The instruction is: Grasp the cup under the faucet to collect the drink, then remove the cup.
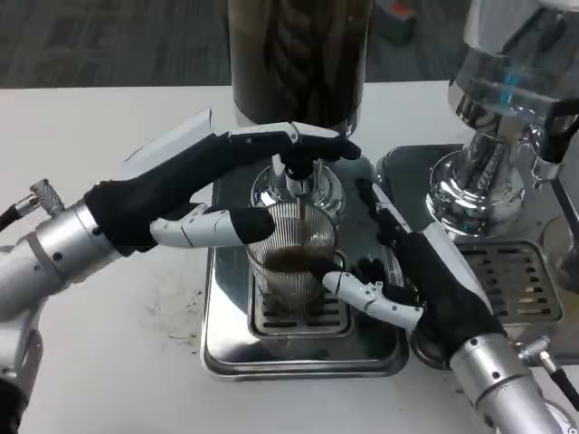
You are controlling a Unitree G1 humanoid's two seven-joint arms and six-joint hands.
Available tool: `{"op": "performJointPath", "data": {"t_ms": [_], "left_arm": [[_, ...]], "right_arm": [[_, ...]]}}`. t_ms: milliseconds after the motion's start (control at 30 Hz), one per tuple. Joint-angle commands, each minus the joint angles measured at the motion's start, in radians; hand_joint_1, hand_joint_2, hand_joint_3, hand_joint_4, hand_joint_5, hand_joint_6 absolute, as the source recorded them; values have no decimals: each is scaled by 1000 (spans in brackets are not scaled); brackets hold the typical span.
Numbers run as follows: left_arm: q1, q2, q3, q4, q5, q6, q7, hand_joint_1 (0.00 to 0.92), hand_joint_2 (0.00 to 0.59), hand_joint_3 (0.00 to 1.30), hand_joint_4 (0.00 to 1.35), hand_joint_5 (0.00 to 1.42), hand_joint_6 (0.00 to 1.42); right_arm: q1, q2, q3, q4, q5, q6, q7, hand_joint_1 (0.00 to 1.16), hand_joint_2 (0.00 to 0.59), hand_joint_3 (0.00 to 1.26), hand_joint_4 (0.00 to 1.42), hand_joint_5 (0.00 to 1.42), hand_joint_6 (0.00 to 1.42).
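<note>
Dispenser tank (298, 54) cut off at top edge. Cup (291, 262), ribbed glass with dark drink inside, stands on drip tray (226, 348) under faucet (298, 176). Right hand (407, 280) open beside cup (palm side hidden). Left hand (226, 181) presses on faucet, fingers apart, holding nothing.

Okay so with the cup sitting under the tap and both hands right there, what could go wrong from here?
1. The ribbed clear cup already holds dark drink; the right hand is open beside it, and a tilt on removal could spill onto the drip tray.
2. The left hand reaches over the faucet; keeping it pressed too long may overfill.
3. Lifting the cup could knock the faucet just above its rim.
</note>
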Motion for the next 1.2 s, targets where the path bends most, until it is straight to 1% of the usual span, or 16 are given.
{"op": "performJointPath", "data": {"t_ms": [33,333,867,1200], "left_arm": [[28,11,-26,8,44,2,-37,0,100,304,228,243,254],[34,13,-17,0,41,-13,-27,0,100,304,228,243,254],[51,-11,67,13,1,-39,52,0,99,293,228,236,254],[46,-37,111,42,-30,-18,54,0,104,281,196,218,255]], "right_arm": [[9,0,3,-6,11,-27,6,564,227,0,0,0,47],[19,0,1,-5,19,-43,7,554,218,0,0,0,48],[12,5,6,7,21,-45,12,549,214,0,0,0,48],[7,13,12,21,22,-47,12,548,214,0,0,0,61]]}}
